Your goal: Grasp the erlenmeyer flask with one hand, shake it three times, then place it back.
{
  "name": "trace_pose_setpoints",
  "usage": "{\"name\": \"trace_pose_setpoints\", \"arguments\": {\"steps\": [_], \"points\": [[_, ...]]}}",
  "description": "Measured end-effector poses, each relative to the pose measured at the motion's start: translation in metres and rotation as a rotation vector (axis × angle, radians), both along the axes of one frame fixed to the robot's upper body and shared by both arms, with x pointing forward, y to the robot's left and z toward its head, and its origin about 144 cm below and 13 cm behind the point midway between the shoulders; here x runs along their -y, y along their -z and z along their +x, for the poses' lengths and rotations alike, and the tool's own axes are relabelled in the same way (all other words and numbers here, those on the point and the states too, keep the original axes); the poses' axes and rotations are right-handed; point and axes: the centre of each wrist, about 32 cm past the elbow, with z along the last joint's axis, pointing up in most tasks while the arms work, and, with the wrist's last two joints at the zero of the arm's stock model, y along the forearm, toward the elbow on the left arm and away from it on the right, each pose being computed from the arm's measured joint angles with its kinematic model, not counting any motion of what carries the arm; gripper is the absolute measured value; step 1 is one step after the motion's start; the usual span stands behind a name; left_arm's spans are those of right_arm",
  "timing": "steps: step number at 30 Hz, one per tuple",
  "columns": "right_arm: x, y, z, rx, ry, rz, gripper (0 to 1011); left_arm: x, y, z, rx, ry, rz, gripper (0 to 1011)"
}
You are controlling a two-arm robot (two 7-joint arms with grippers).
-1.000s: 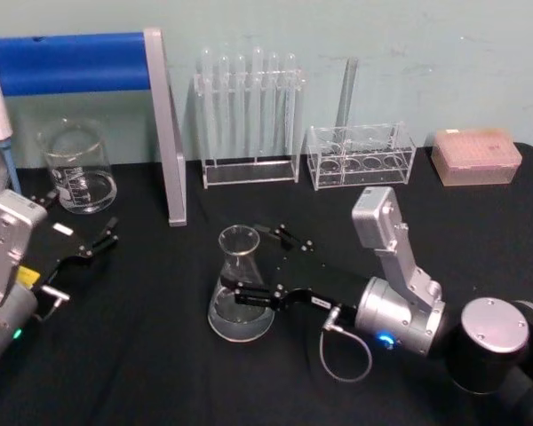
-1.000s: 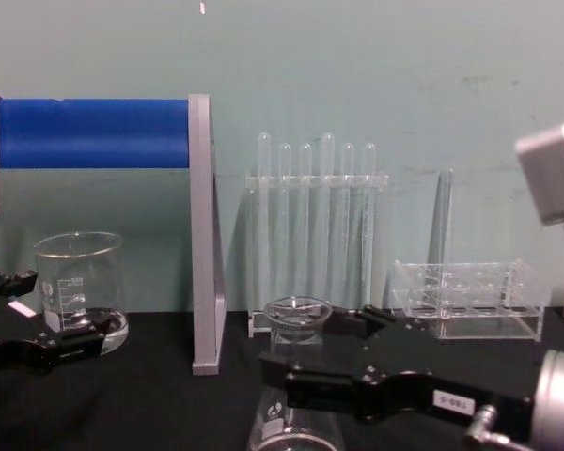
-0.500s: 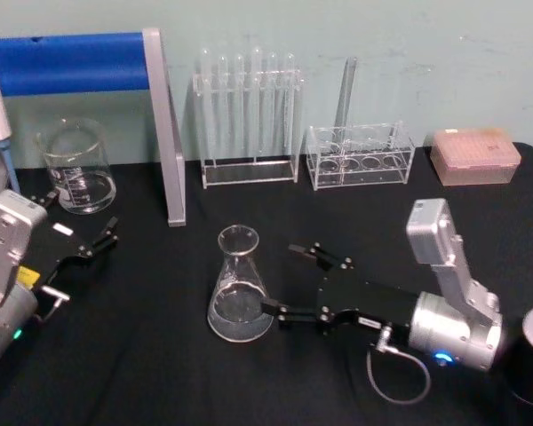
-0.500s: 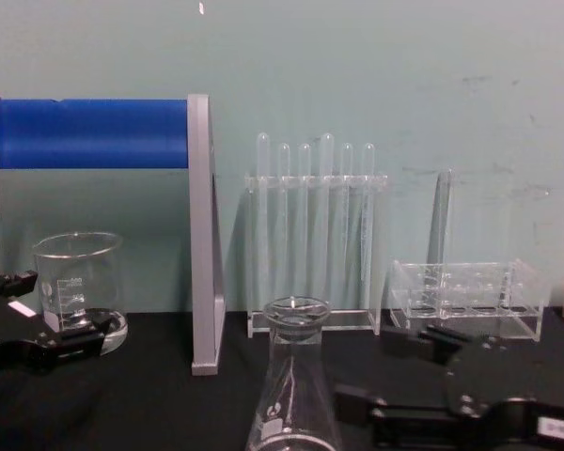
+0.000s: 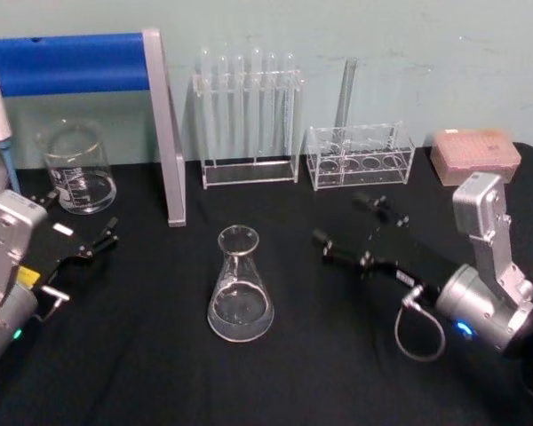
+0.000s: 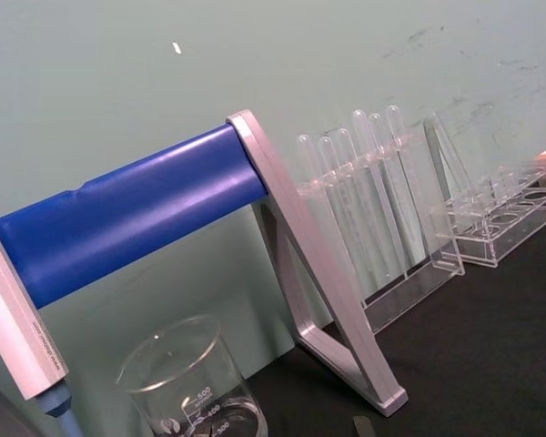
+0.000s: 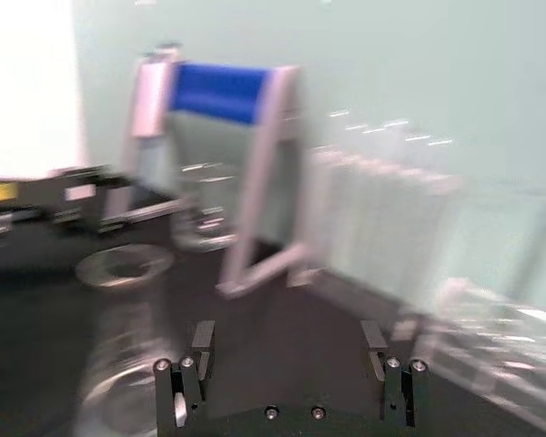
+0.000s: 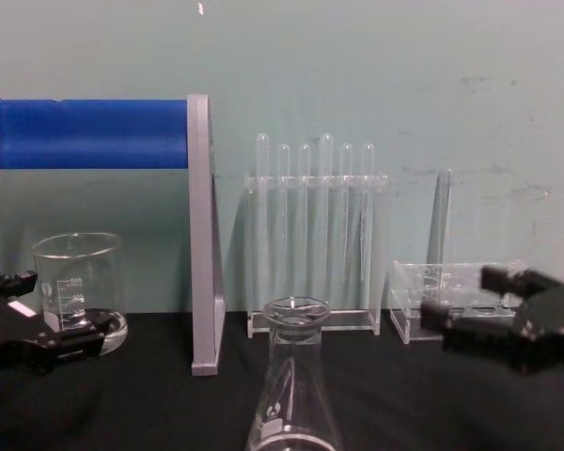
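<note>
The erlenmeyer flask (image 5: 240, 288) is clear glass and stands upright on the black table (image 5: 142, 373), with nothing touching it. It rises at the bottom centre of the chest view as the flask (image 8: 294, 395). My right gripper (image 5: 342, 222) is open and empty, off to the flask's right and slightly farther back, well apart from it. In the chest view the right gripper (image 8: 461, 296) hangs in front of the low rack. The right wrist view shows the right gripper (image 7: 287, 350) with its fingers spread and the blurred flask (image 7: 118, 364) ahead. My left gripper (image 5: 80, 222) rests open at the left, near the beaker.
A glass beaker (image 5: 75, 169) stands at the back left under a blue-barred stand (image 5: 71, 62). A rack of test tubes (image 5: 249, 115), a low clear rack (image 5: 360, 155) and a pink tip box (image 5: 475, 155) line the back wall.
My right gripper moved off the flask's neck and drew back to the right and away. The flask stays standing where it was. The left arm has not moved.
</note>
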Motion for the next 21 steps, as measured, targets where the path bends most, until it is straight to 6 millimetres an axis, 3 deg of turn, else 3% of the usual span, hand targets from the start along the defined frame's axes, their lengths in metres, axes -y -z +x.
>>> {"name": "trace_pose_setpoints", "arguments": {"steps": [11, 21], "points": [[-0.037, 0.027, 0.019, 0.1, 0.413, -0.017, 1000, 0.0, 0.0, 0.0, 0.0, 0.0, 0.0, 1001], [-0.052, 0.047, 0.028, 0.108, 0.497, -0.073, 1000, 0.0, 0.0, 0.0, 0.0, 0.0, 0.0, 1001]]}}
